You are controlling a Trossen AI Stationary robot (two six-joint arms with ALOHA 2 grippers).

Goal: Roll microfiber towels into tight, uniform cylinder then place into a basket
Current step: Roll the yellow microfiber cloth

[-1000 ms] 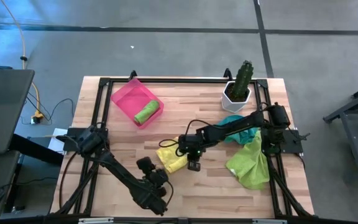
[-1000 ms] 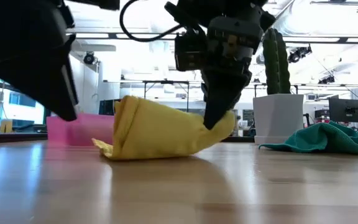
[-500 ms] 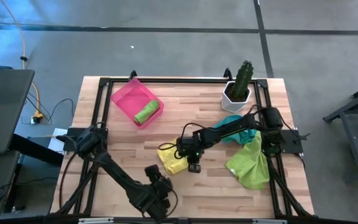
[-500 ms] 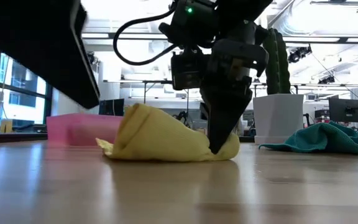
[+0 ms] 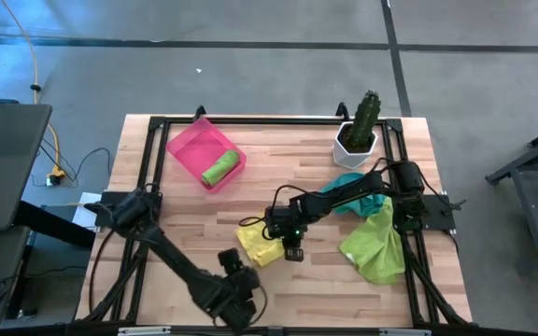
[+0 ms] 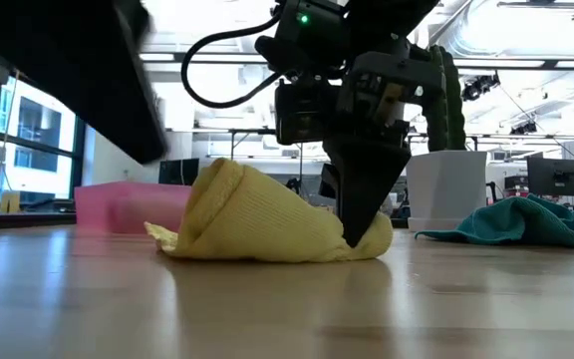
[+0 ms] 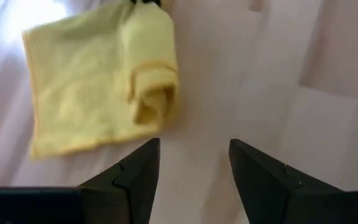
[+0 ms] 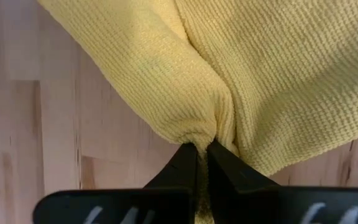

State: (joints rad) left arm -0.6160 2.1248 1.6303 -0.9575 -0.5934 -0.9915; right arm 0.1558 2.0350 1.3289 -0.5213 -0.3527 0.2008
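Tall green cactus in white square pot point(image 5: 358, 130) standing upright at far right corner of pale wooden slatted table point(image 5: 316, 280).

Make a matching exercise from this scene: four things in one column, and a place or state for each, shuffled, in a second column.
Things:
1. yellow towel
2. rolled green towel
3. teal towel
4. left gripper

Places or states:
A. lying in the pink basket
B. open, holding nothing
C. pinched by the right gripper
D. heaped near the cactus pot

Pairs: 1-C, 2-A, 3-D, 4-B
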